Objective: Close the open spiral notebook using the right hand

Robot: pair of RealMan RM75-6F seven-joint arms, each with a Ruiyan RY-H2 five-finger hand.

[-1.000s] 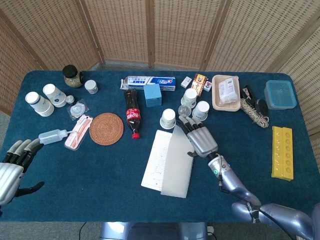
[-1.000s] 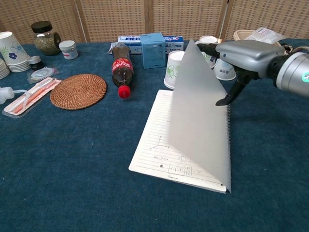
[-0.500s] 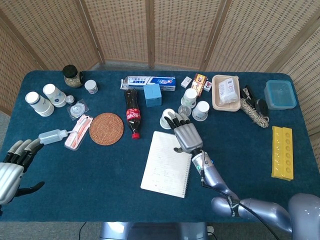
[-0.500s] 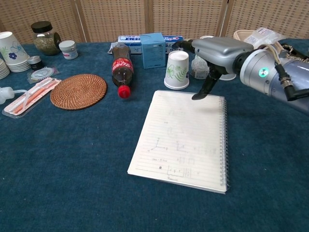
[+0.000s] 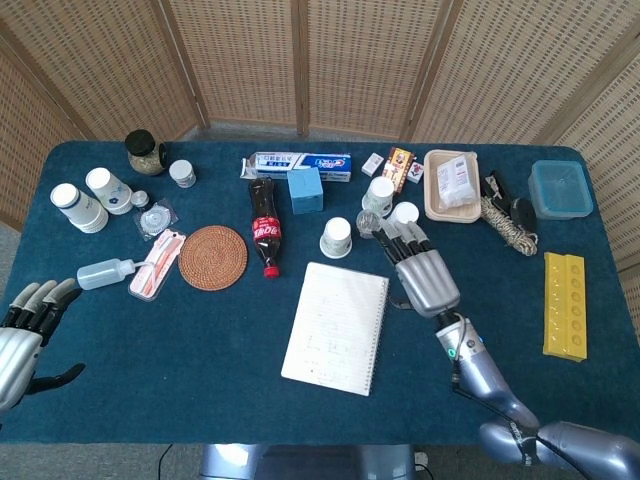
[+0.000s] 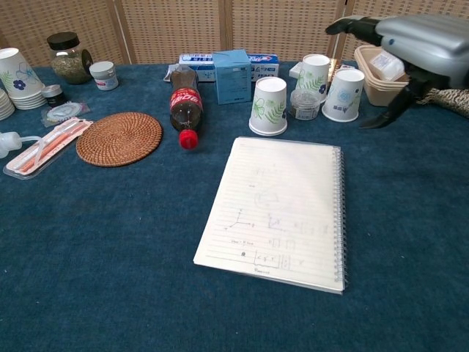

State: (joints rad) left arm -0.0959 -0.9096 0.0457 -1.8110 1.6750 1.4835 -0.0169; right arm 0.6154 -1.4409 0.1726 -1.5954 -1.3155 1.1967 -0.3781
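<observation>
The notebook (image 5: 336,327) is lying flat near the middle of the blue bench (image 5: 200,340), its translucent cover down over the lined page and its spiral binding running along the 3 o'clock edge. The right hand (image 5: 425,275) is hovering just off that binding side, at about 2 o'clock from the notebook, with its fingers (image 5: 404,240) stretched out and apart, holding nothing and touching nothing; in the chest view the same hand (image 6: 410,37) is hanging above the bench at the upper right, thumb pointing down. Its fingertips are reaching toward a cluster of paper cups (image 5: 392,205) at 12 o'clock from the notebook, and one more cup (image 5: 336,238) is standing just beyond the notebook's top edge. A cola bottle (image 5: 264,227) is lying on its side at 11 o'clock from the notebook, cap toward the robot, with a round woven coaster (image 5: 212,257) beside it at 10 o'clock. The left hand (image 5: 25,325) is waiting at the bench's 8 o'clock corner, fingers spread and empty, well apart from everything.
</observation>
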